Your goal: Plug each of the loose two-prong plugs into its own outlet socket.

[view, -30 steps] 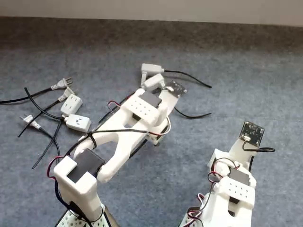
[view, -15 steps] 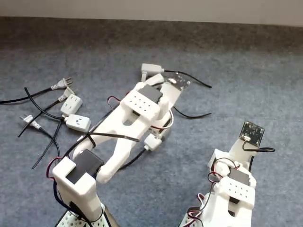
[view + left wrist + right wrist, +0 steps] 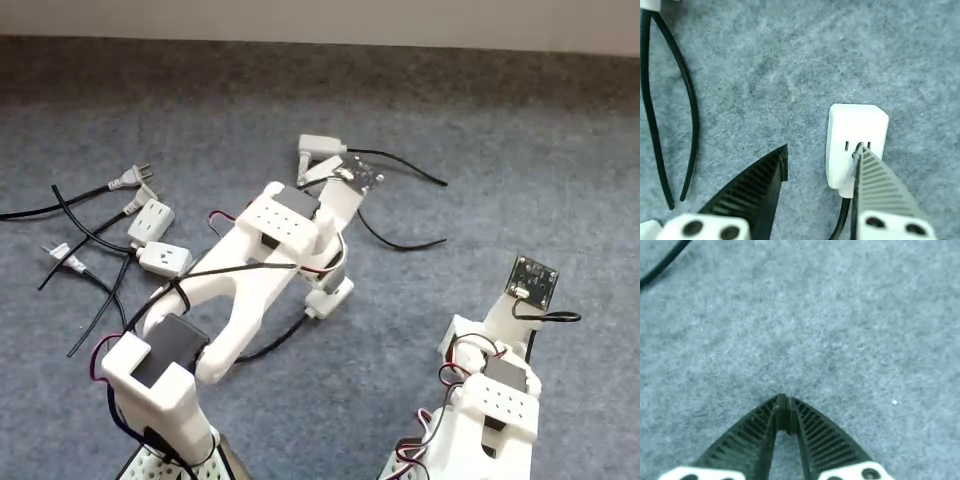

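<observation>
Two sockets [image 3: 151,221] beside plugs [image 3: 127,179] (cords [image 3: 98,302] tangled), left arm [image 3: 250,275] overhanging third socket [image 3: 331,297].

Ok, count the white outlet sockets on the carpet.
4 visible: upper left socket, lower left socket, middle socket touching one of the open jaws of the left gripper, and what looks like a far socket beyond that arm. The arm may hide others.
</observation>
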`<action>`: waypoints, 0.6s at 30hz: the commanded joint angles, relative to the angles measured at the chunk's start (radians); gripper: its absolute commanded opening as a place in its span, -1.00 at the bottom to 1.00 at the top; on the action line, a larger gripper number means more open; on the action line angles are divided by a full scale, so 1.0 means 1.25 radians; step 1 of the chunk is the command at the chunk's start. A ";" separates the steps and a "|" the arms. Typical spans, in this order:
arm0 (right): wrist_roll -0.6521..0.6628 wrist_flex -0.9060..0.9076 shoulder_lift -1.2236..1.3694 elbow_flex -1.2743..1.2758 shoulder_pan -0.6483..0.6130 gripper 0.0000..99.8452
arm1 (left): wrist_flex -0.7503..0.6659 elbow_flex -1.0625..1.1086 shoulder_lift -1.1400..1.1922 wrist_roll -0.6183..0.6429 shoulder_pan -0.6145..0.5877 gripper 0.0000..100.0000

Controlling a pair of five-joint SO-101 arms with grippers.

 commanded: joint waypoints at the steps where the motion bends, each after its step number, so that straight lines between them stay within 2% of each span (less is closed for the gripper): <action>1: -0.004 -0.015 -0.009 -0.029 0.008 -0.98 | -0.014 0.004 -0.029 -0.004 0.051 -0.55; 8: -0.004 -0.015 -0.009 -0.029 0.008 -0.98 | -0.018 0.066 -0.029 -0.004 0.142 -0.55; 13: -0.004 -0.015 -0.009 -0.029 0.008 -0.98 | -0.020 0.079 -0.029 -0.002 0.170 -0.55; 18: -0.004 -0.015 -0.009 -0.029 0.008 -0.98 | -0.015 0.078 -0.029 -0.004 0.166 -0.75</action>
